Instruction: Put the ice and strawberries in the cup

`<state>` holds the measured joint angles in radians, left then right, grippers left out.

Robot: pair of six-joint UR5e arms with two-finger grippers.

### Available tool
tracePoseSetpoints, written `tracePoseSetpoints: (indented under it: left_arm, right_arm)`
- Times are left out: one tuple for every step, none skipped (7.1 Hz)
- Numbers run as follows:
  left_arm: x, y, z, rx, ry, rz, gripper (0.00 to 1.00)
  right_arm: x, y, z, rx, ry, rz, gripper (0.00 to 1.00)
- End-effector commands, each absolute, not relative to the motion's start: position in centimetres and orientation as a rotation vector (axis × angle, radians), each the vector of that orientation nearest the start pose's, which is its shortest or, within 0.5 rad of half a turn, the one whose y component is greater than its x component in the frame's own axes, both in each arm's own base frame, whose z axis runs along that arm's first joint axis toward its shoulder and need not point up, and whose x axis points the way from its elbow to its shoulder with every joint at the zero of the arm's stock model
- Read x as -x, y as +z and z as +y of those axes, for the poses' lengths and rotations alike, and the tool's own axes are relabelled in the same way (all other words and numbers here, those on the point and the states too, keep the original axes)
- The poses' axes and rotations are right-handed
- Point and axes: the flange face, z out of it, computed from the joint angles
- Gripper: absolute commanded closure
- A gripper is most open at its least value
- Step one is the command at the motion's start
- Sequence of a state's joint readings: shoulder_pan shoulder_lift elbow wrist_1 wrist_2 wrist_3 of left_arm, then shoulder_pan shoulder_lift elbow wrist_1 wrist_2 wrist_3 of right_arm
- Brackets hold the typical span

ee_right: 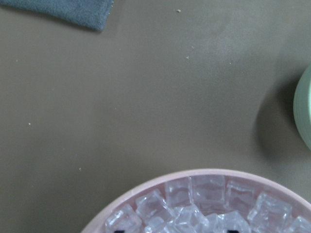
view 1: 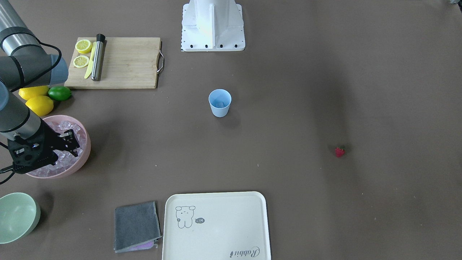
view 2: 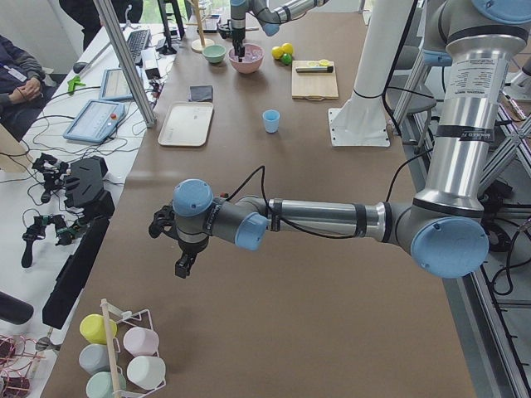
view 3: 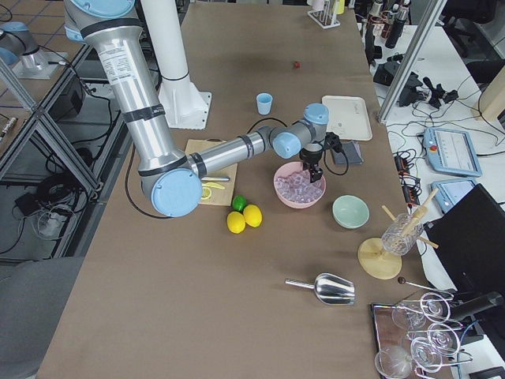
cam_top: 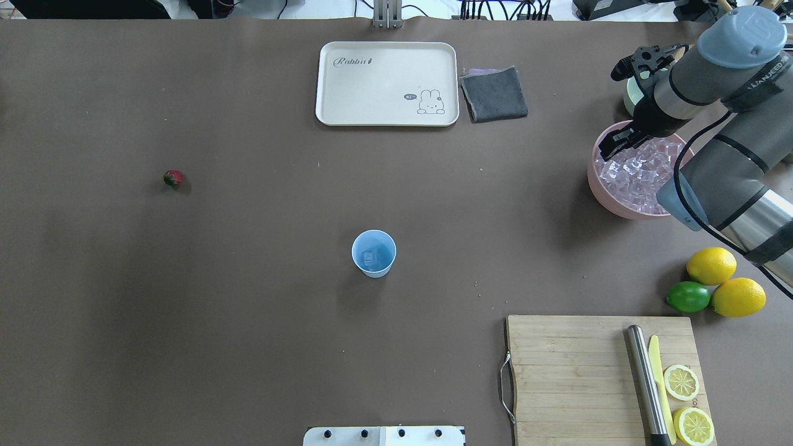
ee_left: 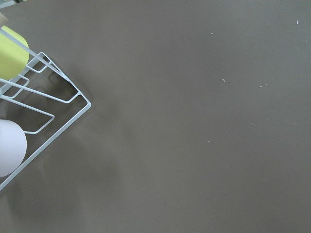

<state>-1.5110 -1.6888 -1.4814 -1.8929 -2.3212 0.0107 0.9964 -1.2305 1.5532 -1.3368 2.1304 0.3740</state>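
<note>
The light blue cup (cam_top: 373, 253) stands upright mid-table, and a clear cube of ice (cam_top: 369, 257) lies inside it. Many more ice cubes (cam_top: 638, 176) fill the pink bowl (cam_top: 598, 186). My right gripper (cam_top: 610, 148) hangs over that bowl with its fingertips down among the cubes; in the right wrist view two dark tips show apart at the bottom edge, so it is open and holds nothing. A small red strawberry (cam_top: 173, 178) lies alone on the table, far from both grippers. My left gripper (view 2: 182, 267) hovers over bare table near a mug rack; I cannot tell whether it is open or shut.
Near the robot on its right, a wooden cutting board (cam_top: 570, 371) carries lemon slices, a yellow knife and a steel muddler. Two lemons and a lime (cam_top: 687, 297) sit beside the bowl. A cream tray (cam_top: 387, 83), grey cloth (cam_top: 494, 93) and green bowl (view 1: 16, 216) line the far edge.
</note>
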Motion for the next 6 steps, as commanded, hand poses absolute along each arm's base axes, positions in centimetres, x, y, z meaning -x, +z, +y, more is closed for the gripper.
tracePoseSetpoints:
  left_arm:
    - [3.2,60.6,-56.4,-0.318,0.199,0.752,0.02]
    - [3.2,60.5,-56.4,-0.319,0.2,0.754,0.02]
    - [3.1,60.6,-56.3,-0.319,0.201,0.754,0.02]
    - [3.1,60.4,-56.3,-0.322,0.203,0.754,0.02]
    - [3.1,60.3,-56.2,-0.325,0.204,0.754,0.02]
    - [3.1,60.2,-56.3,-0.326,0.204,0.754,0.02]
  right_arm:
    - [27.8,47.0,-57.9,-0.217,-0.334,-0.726,0.08]
    - [27.9,47.0,-57.9,-0.204,-0.298,-0.727,0.05]
    - [27.7,47.9,-57.7,-0.193,-0.289,-0.718,0.05]
    - [27.6,48.3,-57.6,-0.188,-0.287,-0.714,0.05]
    - [27.7,48.7,-57.4,-0.183,-0.287,-0.709,0.05]
    - [28.1,48.7,-57.3,-0.174,-0.277,-0.71,0.06]
